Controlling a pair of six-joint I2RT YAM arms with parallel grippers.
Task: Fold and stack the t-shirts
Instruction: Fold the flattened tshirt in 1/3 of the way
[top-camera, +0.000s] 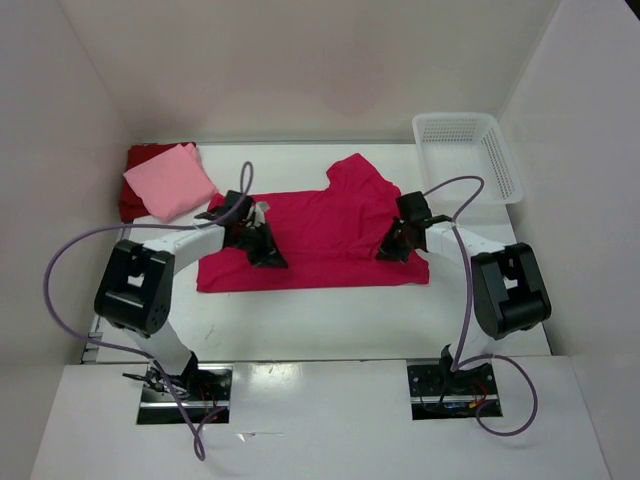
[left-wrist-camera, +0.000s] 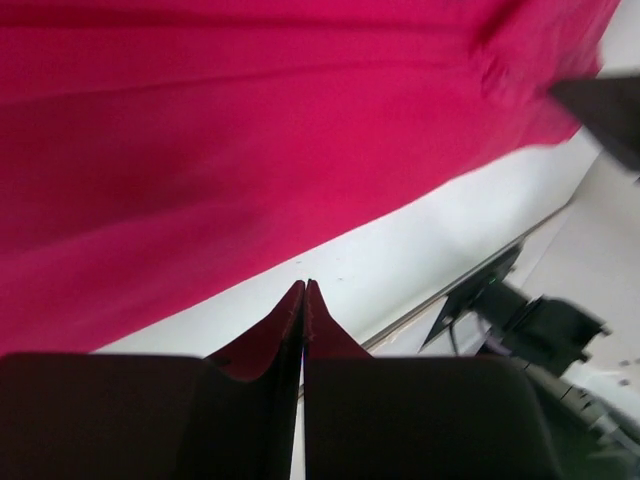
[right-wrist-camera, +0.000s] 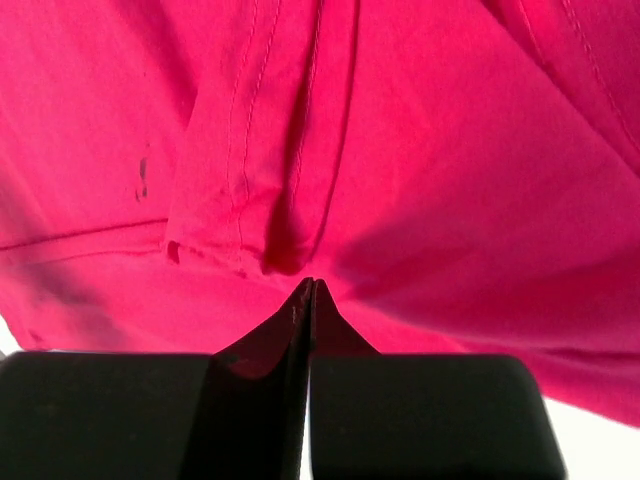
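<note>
The crimson-magenta t-shirt (top-camera: 320, 235) lies spread flat mid-table, one sleeve pointing to the back. My left gripper (top-camera: 266, 252) hovers over its left part, shut; in the left wrist view its tips (left-wrist-camera: 305, 286) meet with nothing between them, and the shirt (left-wrist-camera: 250, 130) is beyond. My right gripper (top-camera: 392, 246) sits on the shirt's right part, shut; its tips (right-wrist-camera: 311, 284) meet with nothing between them beside a stitched hem. A folded light pink t-shirt (top-camera: 170, 181) rests on the dark red t-shirt (top-camera: 133, 190) at the back left.
A white lattice basket (top-camera: 470, 152) stands at the back right corner. White walls close in the table on the left, back and right. Purple cables loop from both arms. Bare table (top-camera: 330, 320) runs between the shirt and the arm bases.
</note>
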